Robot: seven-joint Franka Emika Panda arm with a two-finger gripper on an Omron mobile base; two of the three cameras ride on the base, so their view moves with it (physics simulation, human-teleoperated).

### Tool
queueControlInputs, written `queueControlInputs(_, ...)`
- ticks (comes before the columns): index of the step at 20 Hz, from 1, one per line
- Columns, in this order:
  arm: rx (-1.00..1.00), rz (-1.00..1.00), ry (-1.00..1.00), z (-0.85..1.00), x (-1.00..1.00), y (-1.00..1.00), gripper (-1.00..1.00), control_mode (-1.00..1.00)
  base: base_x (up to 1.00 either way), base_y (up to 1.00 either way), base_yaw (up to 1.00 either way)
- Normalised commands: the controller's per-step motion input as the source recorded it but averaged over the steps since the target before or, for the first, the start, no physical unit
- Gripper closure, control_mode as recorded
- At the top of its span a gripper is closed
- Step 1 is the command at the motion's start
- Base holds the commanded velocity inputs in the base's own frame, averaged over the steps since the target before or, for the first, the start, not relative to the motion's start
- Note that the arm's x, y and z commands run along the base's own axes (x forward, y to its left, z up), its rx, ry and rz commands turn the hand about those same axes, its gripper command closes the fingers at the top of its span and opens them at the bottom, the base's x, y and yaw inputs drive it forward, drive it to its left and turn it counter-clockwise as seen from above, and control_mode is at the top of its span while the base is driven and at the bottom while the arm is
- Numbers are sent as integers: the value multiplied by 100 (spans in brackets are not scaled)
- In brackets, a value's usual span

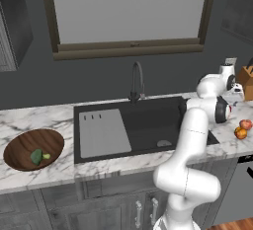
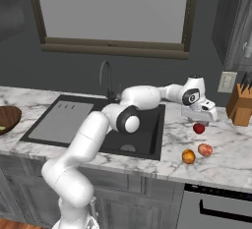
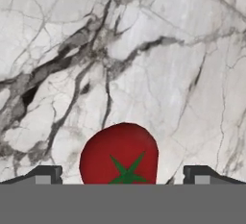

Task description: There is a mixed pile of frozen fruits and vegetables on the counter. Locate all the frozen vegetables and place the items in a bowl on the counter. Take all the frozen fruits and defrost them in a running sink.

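In the left base view, the arm reaches to the right over the sink, and its hand sits above the right stretch of the marble table. The fingers themselves are hidden behind the arm here. Nearer the camera than the hand lie a pinkish-red fruit and an orange fruit, just beside each other. Far to the left of the hand, past the basin, the wooden bowl rests on the table with a dark green lump and a tiny yellow-green piece inside it. A knife block stands behind the hand.

In the right base view, the fingers point down right over a bright red round vegetable on the table, right of the sink. The two fruits lie nearer the camera than the fingers, the orange one left of the pinkish one. The knife block stands to the right of the fingers, and the bowl's rim shows at the far left edge.

In the hand view, the two fingertips stand wide apart, clamped on nothing. The red vegetable, with a green star-shaped stalk, lies between them on the marble, touching neither tip.
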Motion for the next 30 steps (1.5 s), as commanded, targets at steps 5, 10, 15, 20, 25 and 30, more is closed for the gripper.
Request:
queueControlInputs(5,0,-2,9,-23,-9,2,-100,-100,0,0,0)
queueControlInputs(10,2,0,4,-26,4,-3,-100,-100,0,0,0)
queueControlInputs(15,5,1,3,-26,4,-19,100,-100,0,0,0)
queueControlInputs(20,2,-1,1,-7,-11,6,100,-100,0,0,0)
queueControlInputs(25,-5,0,-14,21,-25,35,100,-100,0,0,0)
queueControlInputs(30,-1,0,-13,2,-38,46,100,-100,0,0,0)
